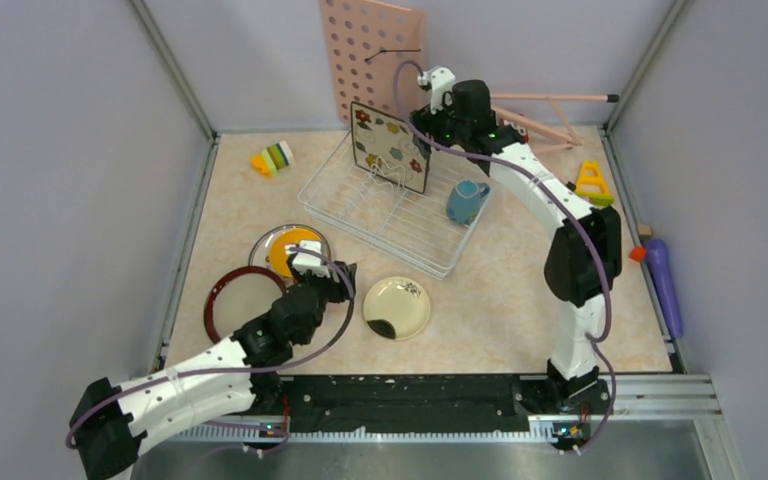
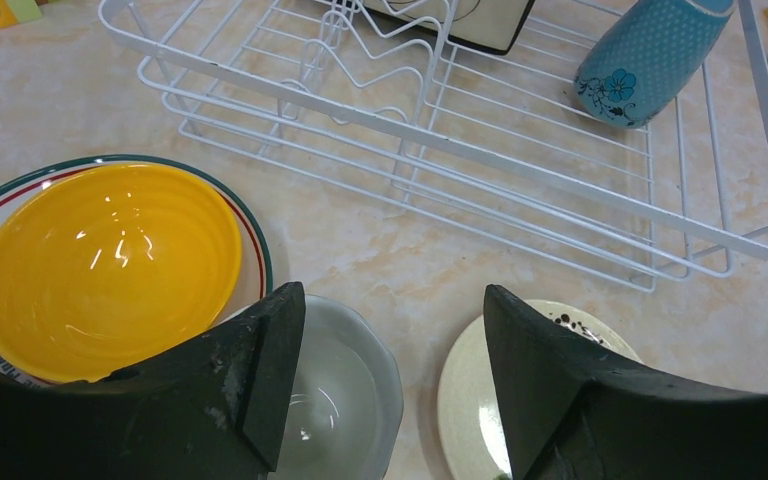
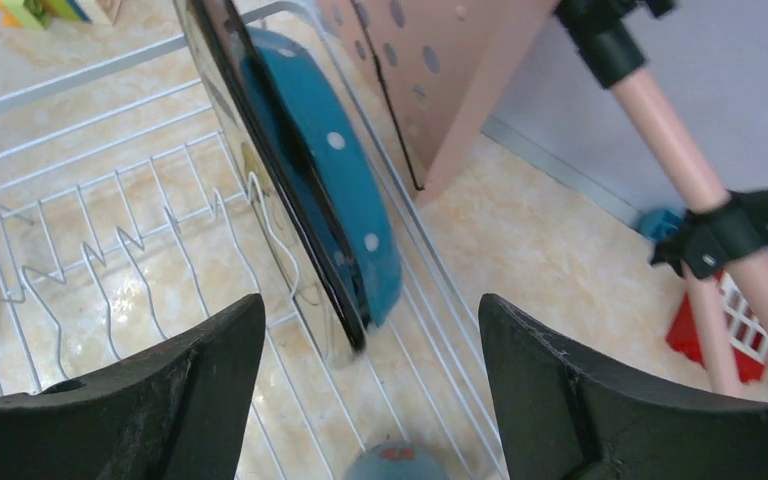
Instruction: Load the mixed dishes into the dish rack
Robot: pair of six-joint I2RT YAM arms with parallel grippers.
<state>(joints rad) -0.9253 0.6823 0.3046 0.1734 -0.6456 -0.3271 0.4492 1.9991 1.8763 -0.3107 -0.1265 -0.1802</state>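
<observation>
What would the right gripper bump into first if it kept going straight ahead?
Probably the plates standing in the dish rack: the square flowered plate, edge-on, with the teal polka-dot plate just behind. Both lie straight ahead of the open right gripper. Which gets touched first is hard to tell.

My left arm lies low, stretched forward and rightward. My left end effector tips downward, fingers spread wide, gripping nothing. My right arm rises from its base, bends at the elbow and reaches far back and leftward. My right end effector gapes likewise, gripping nothing.
</observation>
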